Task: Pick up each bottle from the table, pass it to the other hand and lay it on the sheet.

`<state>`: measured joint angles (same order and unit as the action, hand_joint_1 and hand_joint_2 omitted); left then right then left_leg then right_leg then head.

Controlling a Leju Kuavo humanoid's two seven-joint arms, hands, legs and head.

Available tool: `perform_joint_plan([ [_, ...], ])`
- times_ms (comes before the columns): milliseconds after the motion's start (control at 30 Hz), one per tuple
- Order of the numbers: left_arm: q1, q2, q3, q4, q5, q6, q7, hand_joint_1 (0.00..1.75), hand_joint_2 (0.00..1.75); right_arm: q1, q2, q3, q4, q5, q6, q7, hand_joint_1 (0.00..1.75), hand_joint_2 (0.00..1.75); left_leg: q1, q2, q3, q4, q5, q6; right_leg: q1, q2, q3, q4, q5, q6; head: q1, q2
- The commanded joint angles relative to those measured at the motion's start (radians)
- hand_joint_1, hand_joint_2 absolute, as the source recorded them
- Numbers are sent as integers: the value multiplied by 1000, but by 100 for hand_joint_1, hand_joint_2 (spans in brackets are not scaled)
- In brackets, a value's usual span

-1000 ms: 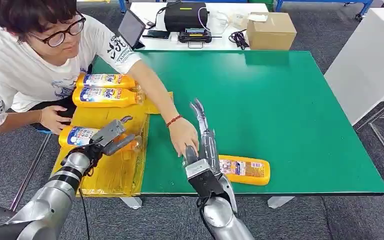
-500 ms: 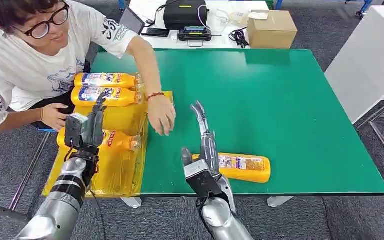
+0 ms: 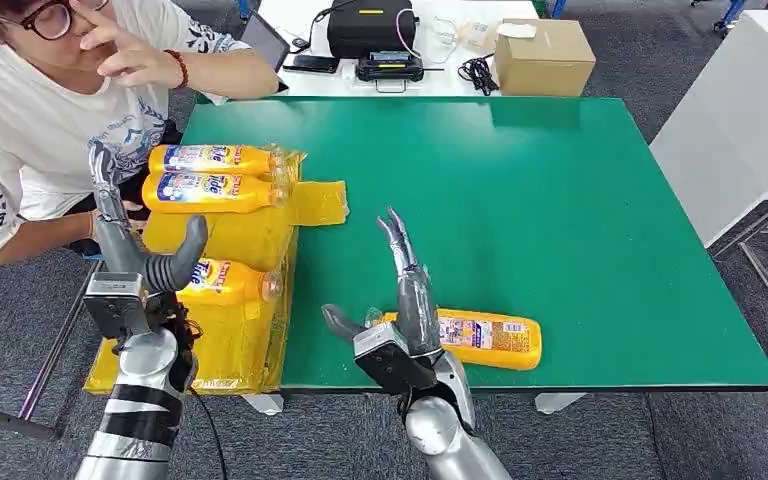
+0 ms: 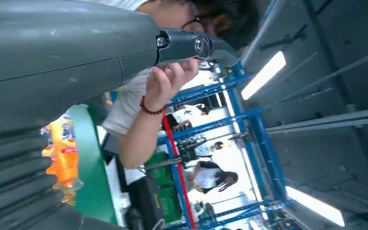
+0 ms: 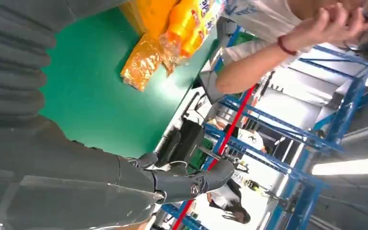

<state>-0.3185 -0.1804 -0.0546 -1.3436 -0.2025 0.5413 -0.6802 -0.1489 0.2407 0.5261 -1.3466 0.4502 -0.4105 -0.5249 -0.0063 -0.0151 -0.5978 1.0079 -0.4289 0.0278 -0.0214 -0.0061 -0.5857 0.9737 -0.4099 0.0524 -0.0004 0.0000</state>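
A yellow bottle (image 3: 488, 338) lies on its side near the front edge of the green table (image 3: 560, 200). My right hand (image 3: 400, 310) stands open at its cap end, fingers straight and thumb spread, the cap showing between them. On the yellow sheet (image 3: 230, 345) at the table's left lie three bottles: two at the far end (image 3: 215, 160) (image 3: 215, 190) and one nearer (image 3: 230, 282). My left hand (image 3: 140, 260) is open and raised upright, just left of that nearer bottle and holding nothing. The right wrist view shows the sheet's corner (image 5: 141, 67) and bottles (image 5: 191, 24).
A person (image 3: 40, 130) sits at the table's far left corner, one hand raised to the face, the other arm low beside the sheet. A cardboard box (image 3: 542, 58), a black case (image 3: 372, 30) and cables sit on a white table behind. A white cabinet (image 3: 740, 130) stands right.
The person's hand has left the table and gone up to the face. My left hand has come off the nearer bottle on the sheet and turned upright. My right thumb has spread.
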Motion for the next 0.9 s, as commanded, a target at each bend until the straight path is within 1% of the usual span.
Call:
perform_joint_plan([
  [33,112,-10,-14,-55,79,-70,-18,0,175,-76,-198,-40,91,212,81,236,0,175,2,3,5,-1,-2,-1,2,2,6,-3,0,-2,0,0],
  [67,151,-5,-21,-67,46,-69,-18,0,175,-72,-241,-54,90,253,128,273,0,175,1,2,6,-2,-1,-1,1,1,6,-4,0,-1,0,0],
  [100,171,-3,-25,-71,24,-55,-18,0,175,-69,-262,-65,86,266,162,296,0,175,0,0,4,-2,0,0,0,0,4,-3,0,0,0,0],
  [133,202,-4,-19,-71,30,-67,-18,0,175,-67,-302,-76,85,289,212,318,0,175,1,1,6,-3,-1,-1,1,0,8,-5,0,-1,-1,0],
  [167,217,-6,-11,-56,45,-73,-18,0,175,-64,-335,-81,86,302,266,355,0,175,0,-1,4,-2,-1,0,0,-1,5,-3,0,-1,0,0],
  [200,231,-8,0,-30,61,-79,-18,0,175,-63,-400,-75,89,304,340,393,0,175,0,0,6,-2,-1,0,0,-1,8,-5,-1,-1,0,0],
  [267,236,-10,8,-21,65,-83,-18,0,175,-54,-432,-91,94,296,353,380,0,175,-1,-1,5,-2,-1,0,0,-1,6,-5,-1,-1,0,0],
  [300,232,-11,9,-3,46,-79,-18,0,175,-52,-453,-81,90,314,376,404,0,175,-2,-1,3,-1,-1,1,-1,-1,4,-3,-1,-1,-1,0],
  [333,230,-12,10,13,39,-83,-18,0,175,-44,-467,-79,82,310,392,416,0,175,-1,-1,4,0,-2,0,-1,-2,6,-3,-1,-2,0,0],
  [400,216,-17,13,57,28,-92,-18,0,175,-12,-513,-71,48,298,427,430,0,175,-2,-3,0,0,-1,1,-1,-2,2,-3,-1,-1,0,0],
  [433,213,-18,14,69,28,-99,-18,0,175,1,-519,-74,38,293,428,431,0,175,-1,-2,2,-1,-2,0,-1,-2,4,-4,-1,-2,-1,0],
  [467,210,-21,14,72,25,-97,-18,0,175,18,-526,-73,21,292,427,432,0,175,-1,-4,3,-1,-2,0,-1,-4,5,-4,-1,-1,0,0],
  [500,210,-21,14,72,25,-97,-18,0,175,18,-526,-73,21,292,427,432,0,175,-2,-3,0,0,-1,1,-2,-3,2,-3,-1,-1,-1,0],
  [567,210,-21,14,72,25,-98,-18,0,175,17,-522,-70,16,290,428,436,0,175,0,-2,3,1,-3,-1,0,-3,5,-3,-2,-3,0,0],
  [600,210,-21,14,72,25,-98,-18,0,175,17,-522,-70,16,290,428,436,0,175,-1,0,1,0,-2,0,-1,-1,1,-2,-1,-1,-1,0],
  [633,210,-21,14,72,25,-98,-18,0,175,17,-522,-70,16,290,428,436,0,175,-1,0,1,0,-3,0,0,0,2,-2,-1,-2,-1,0],
  [667,210,-21,14,72,25,-98,-18,0,175,17,-522,-70,16,290,428,436,0,175,-1,1,3,0,-3,-1,0,0,4,-3,-1,-2,-1,0],
  [900,210,-21,14,72,25,-98,-18,0,175,17,-522,-70,16,290,428,436,0,175,-1,1,0,0,-2,0,0,1,1,-2,0,-1,-1,0],
])
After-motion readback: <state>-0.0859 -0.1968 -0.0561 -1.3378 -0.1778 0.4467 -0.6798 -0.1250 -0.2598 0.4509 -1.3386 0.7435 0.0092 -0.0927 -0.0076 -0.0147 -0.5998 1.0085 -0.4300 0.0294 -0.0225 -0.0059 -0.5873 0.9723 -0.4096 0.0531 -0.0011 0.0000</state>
